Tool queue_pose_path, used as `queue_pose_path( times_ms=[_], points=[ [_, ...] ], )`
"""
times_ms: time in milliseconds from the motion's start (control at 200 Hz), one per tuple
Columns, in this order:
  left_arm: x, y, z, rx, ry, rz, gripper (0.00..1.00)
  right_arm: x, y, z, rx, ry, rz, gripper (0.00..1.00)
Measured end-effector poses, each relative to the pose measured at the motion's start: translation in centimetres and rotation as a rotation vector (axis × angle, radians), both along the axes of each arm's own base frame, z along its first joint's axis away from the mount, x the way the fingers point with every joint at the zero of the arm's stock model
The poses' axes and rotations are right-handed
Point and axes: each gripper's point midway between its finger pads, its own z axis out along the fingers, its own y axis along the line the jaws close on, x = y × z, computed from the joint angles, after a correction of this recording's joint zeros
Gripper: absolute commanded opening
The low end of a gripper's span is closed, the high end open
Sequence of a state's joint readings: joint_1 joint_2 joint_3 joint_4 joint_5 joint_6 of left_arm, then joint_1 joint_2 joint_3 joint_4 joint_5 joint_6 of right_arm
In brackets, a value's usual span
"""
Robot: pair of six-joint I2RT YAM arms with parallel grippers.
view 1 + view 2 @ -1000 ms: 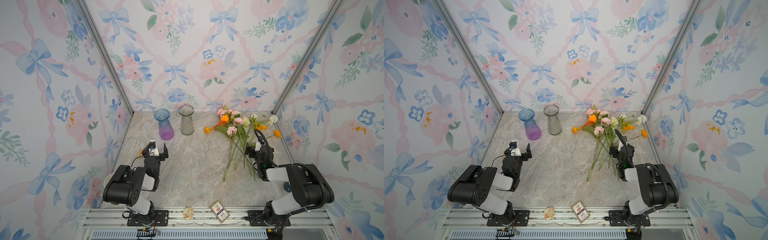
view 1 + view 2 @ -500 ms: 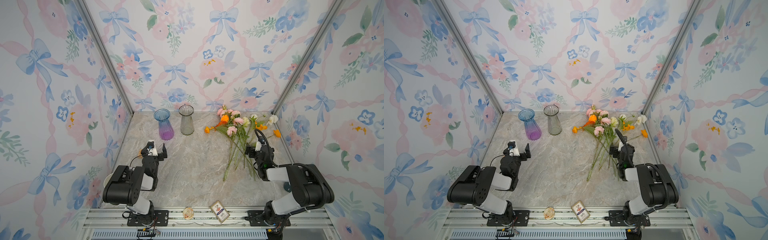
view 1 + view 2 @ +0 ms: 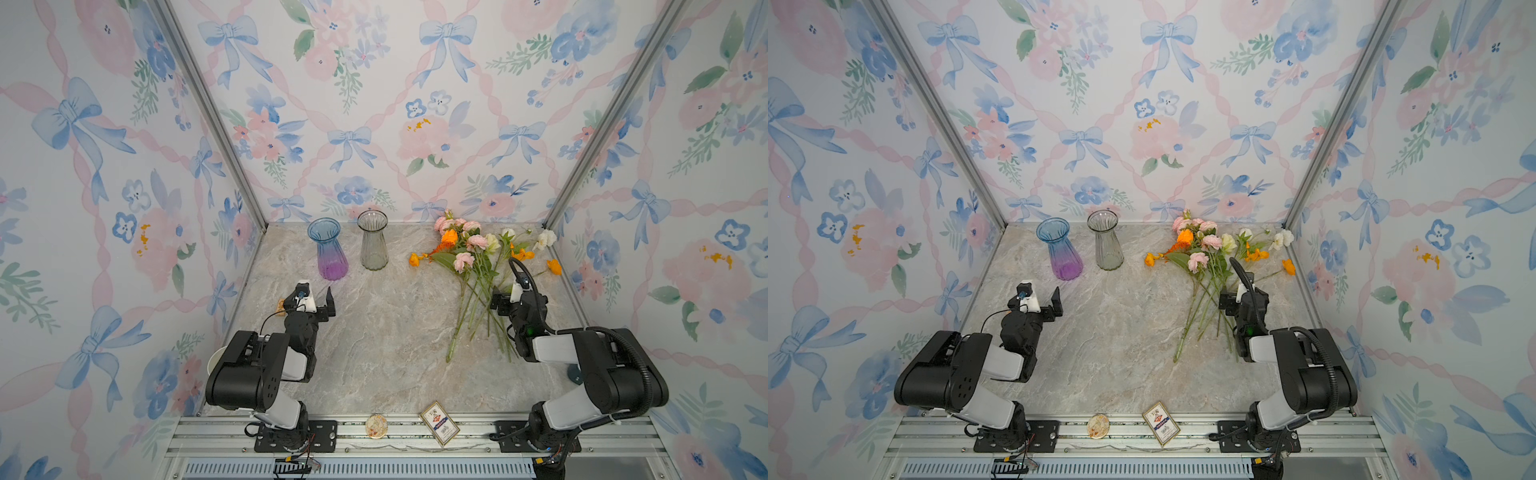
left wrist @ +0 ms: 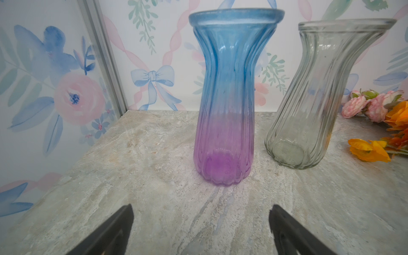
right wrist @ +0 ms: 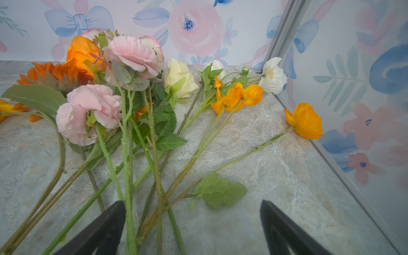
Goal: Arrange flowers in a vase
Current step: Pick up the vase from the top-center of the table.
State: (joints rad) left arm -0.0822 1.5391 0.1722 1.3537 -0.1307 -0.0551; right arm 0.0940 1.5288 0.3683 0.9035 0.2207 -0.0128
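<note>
Marble tabletop (image 3: 386, 324), blue-purple vase (image 3: 328, 253), clear vase (image 3: 373, 245), flowers (image 3: 463, 262) lying loose

Two vases (image 3: 327, 249), two grippers (image 4: 201, 207) — one loose pile of flowers (image 3: 464, 262).

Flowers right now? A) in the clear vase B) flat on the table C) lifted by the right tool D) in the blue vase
B: the flowers lie flat on the table; the blue vase and clear vase are empty, and the right tool is open.
</note>
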Motion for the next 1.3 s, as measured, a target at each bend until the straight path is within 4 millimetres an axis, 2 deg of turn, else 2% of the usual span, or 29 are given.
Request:
queue_pose_path(
  times_ms=[65,165,280,380,475,575,675,760,860,1050,1155,1300],
  points=[
    [-0.3,0.0,0.9,-0.001,-0.020,0.002,0.98,-0.3,0.5,0.8,-0.023,-0.003,0.003,0.97],
    [-1.8,0.1,3.3,-0.008,-0.097,0.028,0.98,-0.8,2.4,3.4,-0.055,-0.022,0.032,0.97],
    [-3.4,-0.2,5.5,-0.023,-0.163,0.047,0.98,-0.5,4.7,8.0,-0.038,-0.045,0.074,0.97],
    [-4.2,-1.6,7.5,-0.063,-0.212,0.009,0.98,-0.1,6.9,12.5,0.029,-0.086,0.137,0.97],
    [-4.4,-3.3,8.9,-0.118,-0.238,-0.056,0.98,0.1,10.0,14.8,0.093,-0.098,0.233,0.97],
    [-3.5,-6.2,9.8,-0.137,-0.228,-0.140,0.98,-0.5,15.9,14.2,0.125,-0.060,0.405,0.97],
    [-2.0,-10.2,10.6,-0.127,-0.211,-0.236,0.98,-2.9,21.9,11.0,0.129,0.006,0.590,0.97],
    [-0.4,-13.0,10.8,-0.105,-0.192,-0.285,0.97,-5.5,24.9,8.2,0.127,0.056,0.707,0.97],
    [1.8,-15.3,10.7,-0.072,-0.173,-0.303,0.97,-7.1,26.4,6.9,0.131,0.063,0.772,0.97],
    [6.4,-18.5,10.2,-0.017,-0.157,-0.272,0.98,-7.6,27.7,7.9,0.154,-0.024,0.842,0.97],
    [8.7,-19.2,9.6,0.000,-0.154,-0.238,0.98,-7.8,28.0,8.1,0.164,-0.052,0.862,0.97],
    [10.9,-19.2,8.2,0.018,-0.134,-0.169,0.98,-7.8,28.5,8.4,0.178,-0.074,0.887,0.97]
  ],
)
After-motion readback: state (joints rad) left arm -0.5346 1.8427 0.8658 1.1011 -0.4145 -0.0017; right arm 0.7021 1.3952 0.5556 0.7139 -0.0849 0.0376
